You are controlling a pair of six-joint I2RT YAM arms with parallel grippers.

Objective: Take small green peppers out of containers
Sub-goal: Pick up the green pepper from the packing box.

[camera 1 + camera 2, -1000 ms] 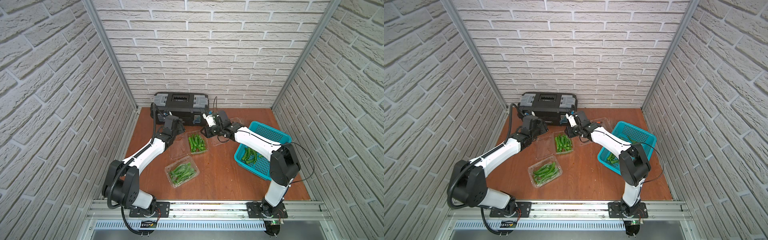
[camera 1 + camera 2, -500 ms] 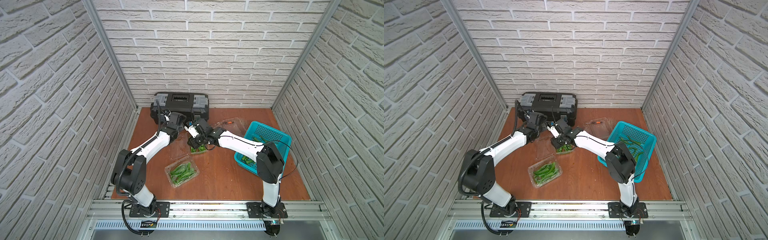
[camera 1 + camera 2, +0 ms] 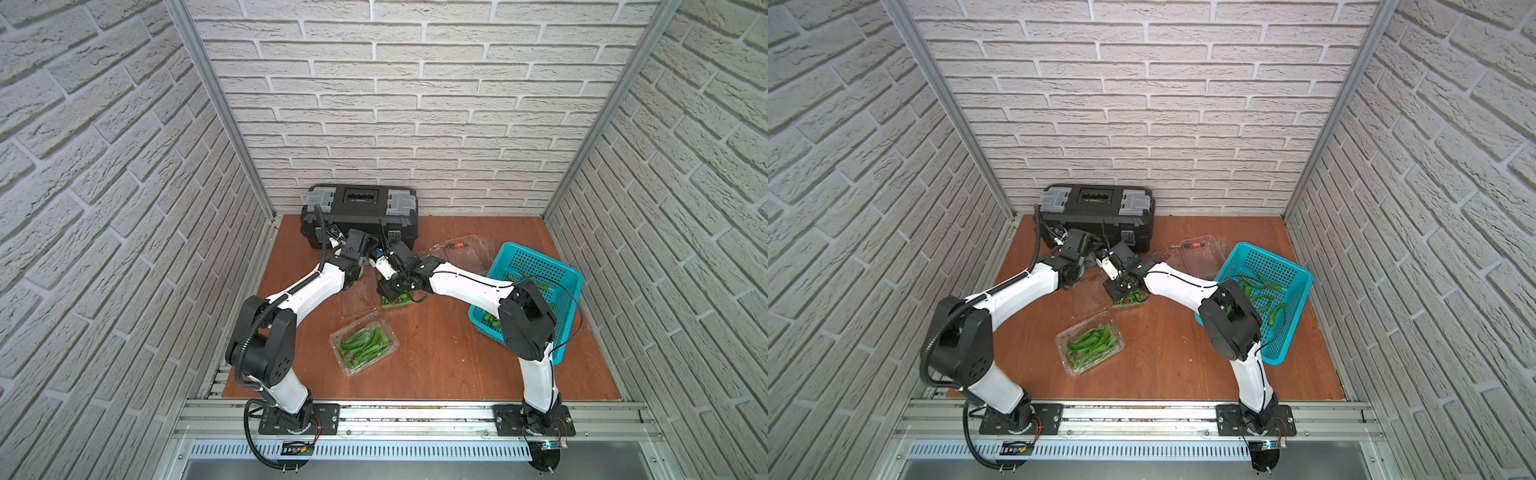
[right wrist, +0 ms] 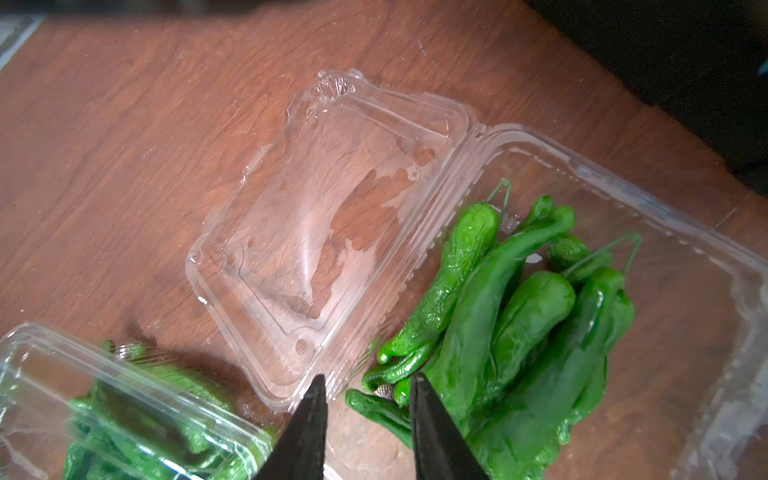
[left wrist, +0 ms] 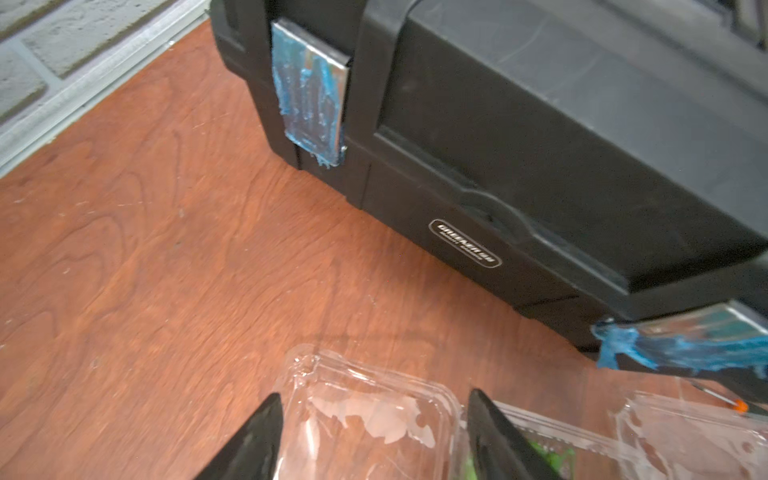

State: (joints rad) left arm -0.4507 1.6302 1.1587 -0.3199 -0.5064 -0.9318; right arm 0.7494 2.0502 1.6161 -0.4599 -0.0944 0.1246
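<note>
The robot's right hand (image 4: 366,378) hangs over the open clear plastic clamshell box (image 4: 590,166), jaws part way apart with nothing pinched between them. They sit right at the box's edge, over the tips of the glossy small green peppers (image 4: 498,311) heaped inside. The left hand (image 5: 374,395) is spread wide, one jaw on each side of that box's flipped-open clear lid (image 4: 316,216), which lies flat on the reddish wooden counter (image 3: 436,361). Whether it actually touches the lid, can't tell.

Looks like the step is grabbing a bunch out of this box. For a clean grab the right hand probably wants to shift over the thick middle of the heap, not the skinny tips, and turn so the jaws close across the peppers rather than along them. Opening wider first would help too, since the gap looks tight for more than one or two. The box looks flimsy, so it'd likely ride up with the peppers. The left hand pressing down on the lid would pin it.

The drop spot is presumably the teal perforated plastic basket (image 3: 536,266), which has a few peppers in it. A second clamshell box (image 3: 363,343), shut and full, sits nearer the robot's base, and a third box (image 3: 465,253) beside the basket looks empty of peppers. The black toolbox with grey latches (image 3: 359,199) is just behind both hands, so the lift path needs care.
</note>
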